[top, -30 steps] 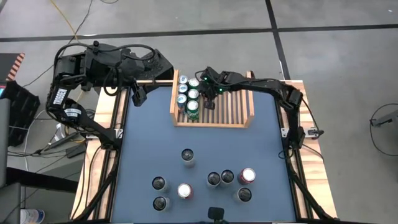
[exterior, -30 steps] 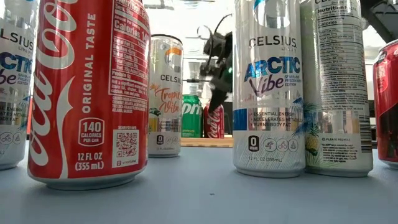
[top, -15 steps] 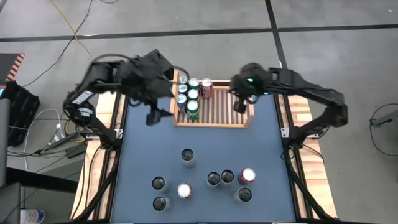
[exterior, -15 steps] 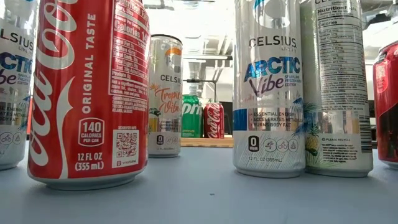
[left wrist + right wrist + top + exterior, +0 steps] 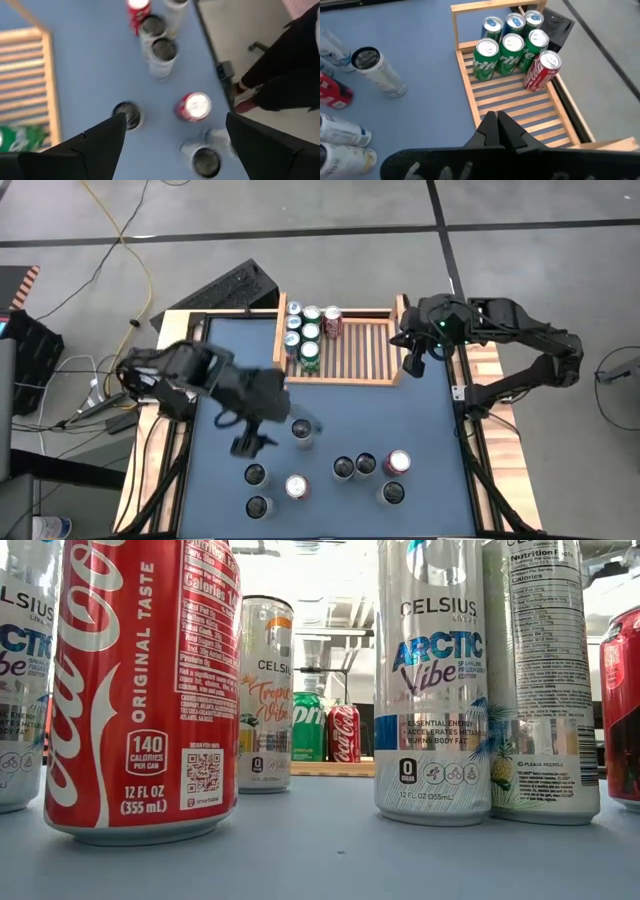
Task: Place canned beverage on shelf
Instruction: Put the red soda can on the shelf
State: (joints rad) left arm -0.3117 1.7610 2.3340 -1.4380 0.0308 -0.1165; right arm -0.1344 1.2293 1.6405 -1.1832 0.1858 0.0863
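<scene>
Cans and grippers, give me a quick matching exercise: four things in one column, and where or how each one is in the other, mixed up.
1. red cola can
2. left gripper
3. right gripper
4. green cans

A. shut, at the shelf's right side board
B. open, above the loose cans on the table
C. on the shelf, alone beside the rows
D. three in a row on the shelf

Pairs: 1-C, 2-B, 3-A, 4-D

Left gripper (image 5: 248,442) open, high; right gripper (image 5: 413,360) closed.
</scene>
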